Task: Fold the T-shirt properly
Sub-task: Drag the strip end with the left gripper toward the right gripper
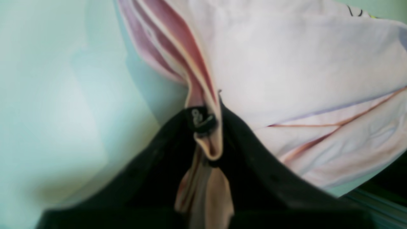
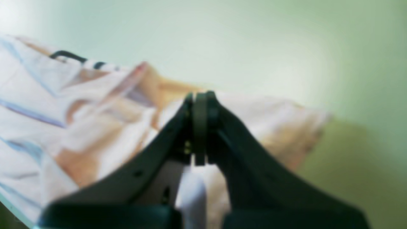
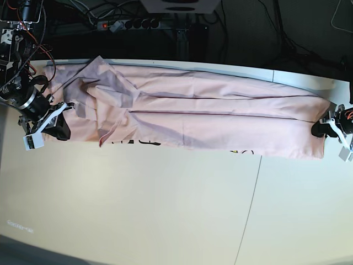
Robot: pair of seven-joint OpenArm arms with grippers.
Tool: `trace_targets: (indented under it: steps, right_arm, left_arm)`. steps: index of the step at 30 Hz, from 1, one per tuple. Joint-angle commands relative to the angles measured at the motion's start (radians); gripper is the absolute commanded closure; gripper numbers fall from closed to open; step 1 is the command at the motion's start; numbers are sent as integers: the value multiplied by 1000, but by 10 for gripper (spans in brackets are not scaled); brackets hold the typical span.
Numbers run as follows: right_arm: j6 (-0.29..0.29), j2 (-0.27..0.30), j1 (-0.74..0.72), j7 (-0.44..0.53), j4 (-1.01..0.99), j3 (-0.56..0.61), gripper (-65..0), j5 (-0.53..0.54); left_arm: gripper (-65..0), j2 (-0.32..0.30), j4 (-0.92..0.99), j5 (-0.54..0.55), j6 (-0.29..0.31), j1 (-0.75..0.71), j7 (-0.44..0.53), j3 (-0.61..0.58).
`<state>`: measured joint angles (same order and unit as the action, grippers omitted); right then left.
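Pale table (image 3: 165, 210) carries the T-shirt (image 3: 209, 124) stretched lengthwise along its far side, black lettering mostly hidden underneath; left gripper (image 1: 206, 133) pinches a bunched hem, right gripper (image 2: 200, 127) closed on nothing above blurred fabric.

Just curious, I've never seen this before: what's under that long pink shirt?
The T-shirt lies stretched over a pale table, whose surface shows around it. Black lettering peeks from its near edge. Anything else beneath is covered.

Your left gripper (image 1: 208, 133) has matte black tapering fingers, with a small silver screw near the tip. Your right gripper (image 2: 200, 127) matches them, with white brackets and red wiring behind.
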<state>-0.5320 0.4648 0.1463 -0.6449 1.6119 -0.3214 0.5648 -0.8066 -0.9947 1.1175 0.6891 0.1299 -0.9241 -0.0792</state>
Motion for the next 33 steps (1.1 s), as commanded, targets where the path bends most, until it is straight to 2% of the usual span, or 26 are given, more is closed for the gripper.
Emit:
trace_targets:
  steps: [1,6,8,10,14,17,21,26,33]
  right_arm:
    - [-45,17,-13,16,15,-12,0,12]
    - [-45,16,-12,16,15,-12,0,12]
    - [-45,17,-13,16,15,-12,0,11]
    - [-44,17,-13,16,15,-12,0,11]
    - [-45,16,-13,16,15,-12,0,11]
    - [-44,16,-13,16,15,-12,0,10]
    - [-44,16,-13,19,15,-12,0,-8]
    - [-44,16,-13,19,15,-12,0,-8]
    - [-45,17,-7,11,15,-12,0,-8]
  left_arm:
    - [0,-42,-10,14,9,32,17,9]
    - [0,-97,-30,31,9,53,-26,9]
    - [0,-109,-63,73,9,50,-80,9]
    - [0,-111,-121,110,9,43,-130,9]
    - [0,-108,-319,109,9,-16,-131,9]
    - [0,-107,-513,35,3,-91,-122,9]
    - [0,-99,-742,-99,-87,-187,-76,9]
    - [0,-20,-934,-177,-110,-222,-51,8]
    - [0,118,-960,-264,-147,-222,-27,8]
